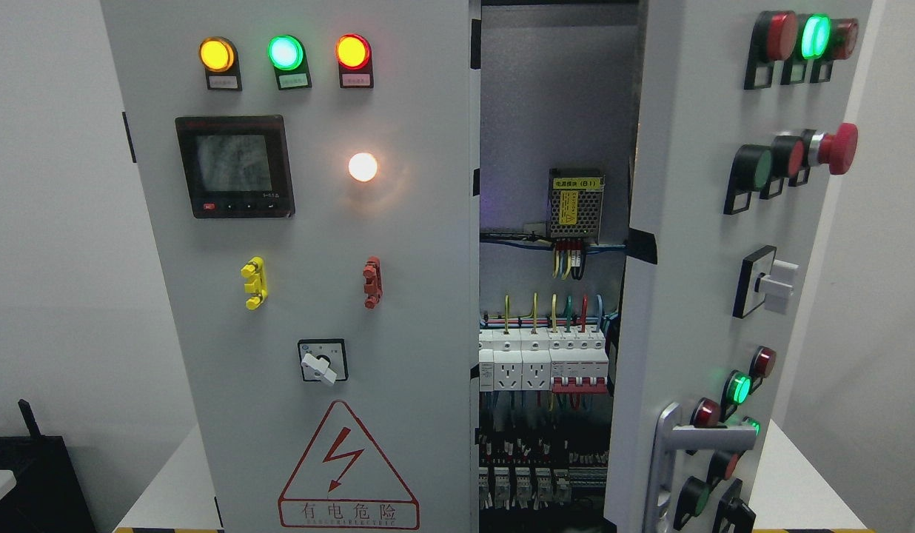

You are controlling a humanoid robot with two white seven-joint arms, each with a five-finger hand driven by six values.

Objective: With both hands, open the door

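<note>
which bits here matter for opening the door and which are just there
For the job:
right door, swung partly open
its silver handle

Just there:
left door, shut
indicator lamps
meter display
warning triangle
breakers inside

No robot hand in view.

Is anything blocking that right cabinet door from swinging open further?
Nothing visible does. The right door is already swung partly open, and the space to its right shows only bare wall. No robot hand is in view, and the door's handle is unobstructed.
</note>
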